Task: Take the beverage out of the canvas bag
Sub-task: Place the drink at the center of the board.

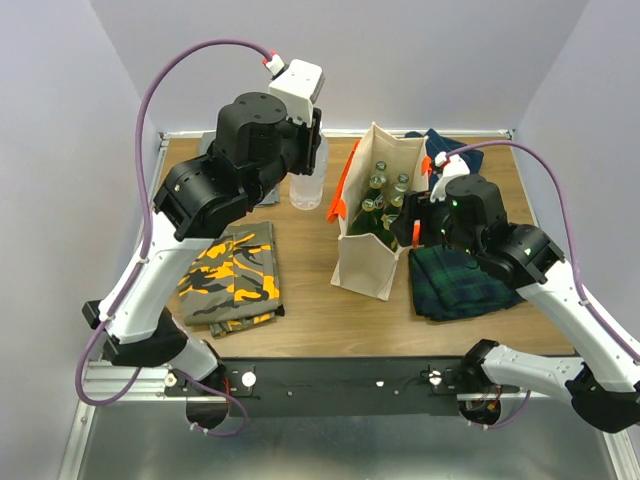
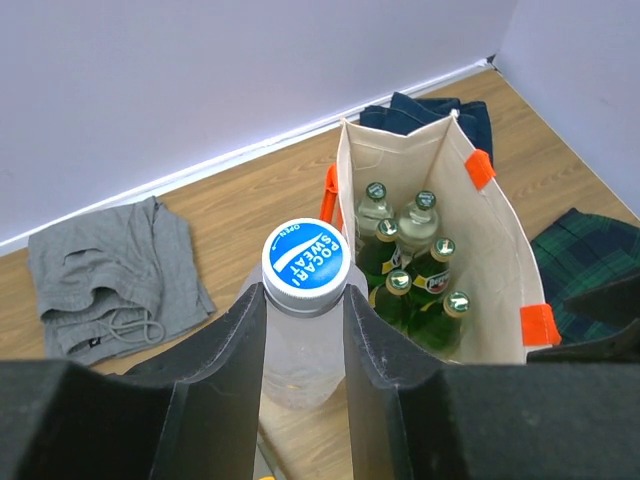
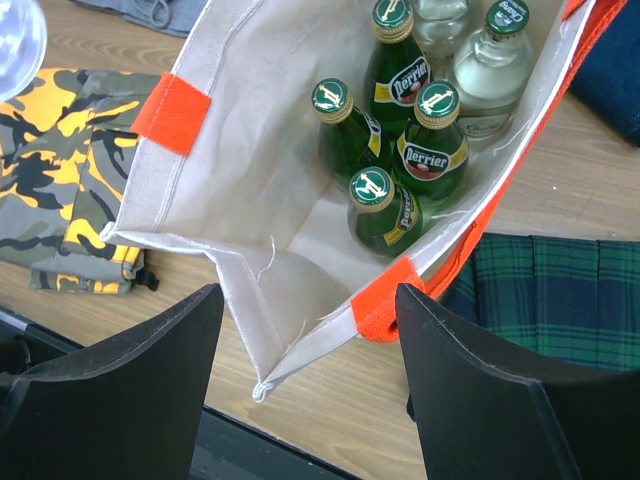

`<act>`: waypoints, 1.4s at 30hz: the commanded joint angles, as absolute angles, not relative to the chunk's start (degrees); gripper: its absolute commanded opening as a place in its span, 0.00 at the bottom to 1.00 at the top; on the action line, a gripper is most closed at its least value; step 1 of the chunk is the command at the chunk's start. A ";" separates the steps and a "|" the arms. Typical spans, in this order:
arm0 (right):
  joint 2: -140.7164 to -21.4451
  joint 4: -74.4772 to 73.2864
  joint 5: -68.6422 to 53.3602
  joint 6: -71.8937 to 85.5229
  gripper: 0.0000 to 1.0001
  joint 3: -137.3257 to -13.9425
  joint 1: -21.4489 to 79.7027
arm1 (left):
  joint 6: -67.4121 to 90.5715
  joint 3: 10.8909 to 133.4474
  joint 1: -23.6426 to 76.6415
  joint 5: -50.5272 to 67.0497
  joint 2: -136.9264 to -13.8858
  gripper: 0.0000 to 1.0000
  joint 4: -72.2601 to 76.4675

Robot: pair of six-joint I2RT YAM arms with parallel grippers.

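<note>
The clear, blue-capped beverage bottle (image 2: 306, 261) sat pinched in the left gripper (image 2: 303, 296) at ten o'clock of the cream, orange-handled canvas bag (image 1: 365, 262), with the fingers (image 3: 130, 390) of the right gripper (image 3: 308, 300) spread above its rim.

All three downward-looking views share the canvas bag (image 1: 368, 265).

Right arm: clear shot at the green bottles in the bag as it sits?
Probably yes. The right gripper hangs open over the mouth of the canvas bag; the green bottles stand with caps exposed. Only the orange handle on the near rim might snag.
</note>
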State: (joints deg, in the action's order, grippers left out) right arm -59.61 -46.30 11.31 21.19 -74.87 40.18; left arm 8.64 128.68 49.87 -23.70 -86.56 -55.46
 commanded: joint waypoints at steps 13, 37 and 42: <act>-60.38 -45.18 11.69 21.45 0.78 -74.53 40.52 | 9.05 111.55 40.09 -21.45 -81.04 0.00 -36.22; -61.96 -45.88 12.83 21.27 0.78 -75.14 40.52 | 12.83 85.08 31.56 -15.12 -81.47 0.00 -10.91; -62.58 -46.41 13.36 21.09 0.78 -75.85 40.52 | 14.24 84.02 29.45 -13.71 -85.33 0.00 -4.67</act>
State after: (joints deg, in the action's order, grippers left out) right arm -62.00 -46.33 11.35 21.15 -74.87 40.18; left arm 12.40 82.91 31.16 -15.35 -83.94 -20.93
